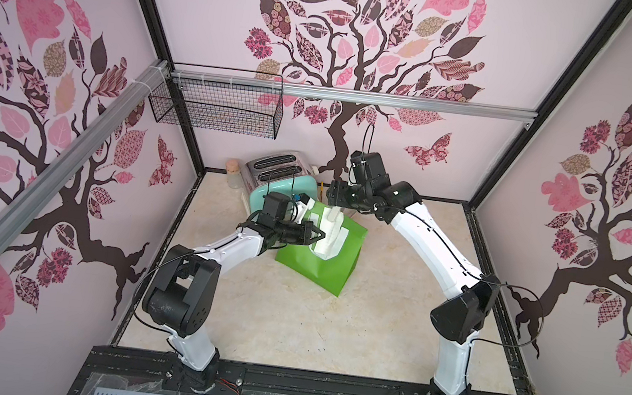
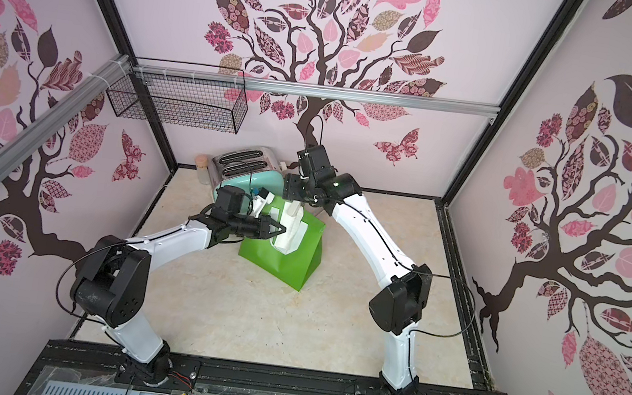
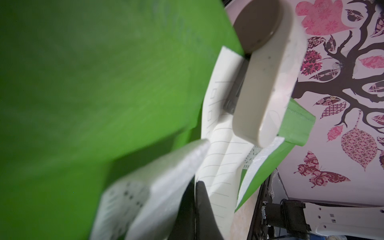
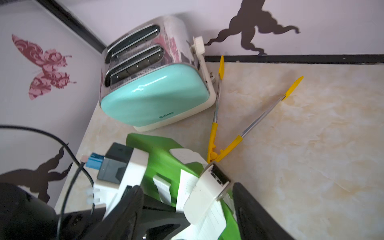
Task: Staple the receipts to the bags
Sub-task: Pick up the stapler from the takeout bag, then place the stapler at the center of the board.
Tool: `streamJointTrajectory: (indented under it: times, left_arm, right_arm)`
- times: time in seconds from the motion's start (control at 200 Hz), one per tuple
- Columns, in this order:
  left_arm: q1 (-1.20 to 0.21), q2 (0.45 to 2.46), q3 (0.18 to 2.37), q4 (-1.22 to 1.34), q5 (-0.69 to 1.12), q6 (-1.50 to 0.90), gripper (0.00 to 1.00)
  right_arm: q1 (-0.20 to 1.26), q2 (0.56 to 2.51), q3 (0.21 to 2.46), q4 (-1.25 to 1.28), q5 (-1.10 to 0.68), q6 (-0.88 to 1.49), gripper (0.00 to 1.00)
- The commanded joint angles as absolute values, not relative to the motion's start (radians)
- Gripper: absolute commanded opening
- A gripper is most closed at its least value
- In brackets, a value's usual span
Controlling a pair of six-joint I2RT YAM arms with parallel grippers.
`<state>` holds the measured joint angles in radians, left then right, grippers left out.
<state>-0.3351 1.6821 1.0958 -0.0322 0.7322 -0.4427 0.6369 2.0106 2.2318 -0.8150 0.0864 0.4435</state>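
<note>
The green bag [image 1: 321, 266] stands upright mid-table in both top views, just in front of the toaster. A white lined receipt [image 3: 220, 158] lies against the bag's top edge. My left gripper [image 3: 196, 207] is shut on the receipt at that edge and reaches in from the left [image 1: 319, 236]. A white stapler [image 4: 207, 193] sits over the receipt and the bag's rim [image 1: 334, 219]. My right gripper [image 4: 187, 209] hangs above it, open. Its black fingers [image 4: 253, 216] stand on either side of the stapler with a gap showing. The bag's white handle strap [image 4: 162, 187] shows beside the receipt.
A mint and chrome toaster [image 1: 283, 179] stands at the back, close behind the bag. Yellow-handled tongs [image 4: 228, 133] lie to its right on the marble top. A small jar [image 1: 233, 174] is by the back left corner. A wire basket [image 1: 217, 109] hangs from the rail.
</note>
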Motion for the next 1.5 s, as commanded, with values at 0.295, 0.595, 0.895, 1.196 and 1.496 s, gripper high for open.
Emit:
streamJointTrajectory:
  times: [0.295,0.595,0.895,1.196,1.496]
  left_arm:
    - [-0.334,1.672,1.119,-0.051,0.713,-0.413,0.00]
    - [-0.336,1.672,1.118,-0.058,0.709,-0.407,0.00]
    - [-0.339,1.680,1.120,-0.059,0.710,-0.407,0.00]
    - [-0.340,1.680,1.120,-0.064,0.709,-0.402,0.00]
    - [-0.341,1.678,1.124,-0.080,0.707,-0.396,0.01]
  right_arm:
    - [0.650,2.271,2.547,-1.135,0.184,0.587,0.61]
    - [0.661,2.298,2.543,-1.139,0.182,0.590,0.49]
    - [0.662,2.264,2.543,-1.113,0.226,0.612,0.20]
    - [0.651,2.157,2.531,-1.014,0.302,0.621,0.16]
    - [0.613,2.043,2.464,-0.978,0.363,0.609,0.17]
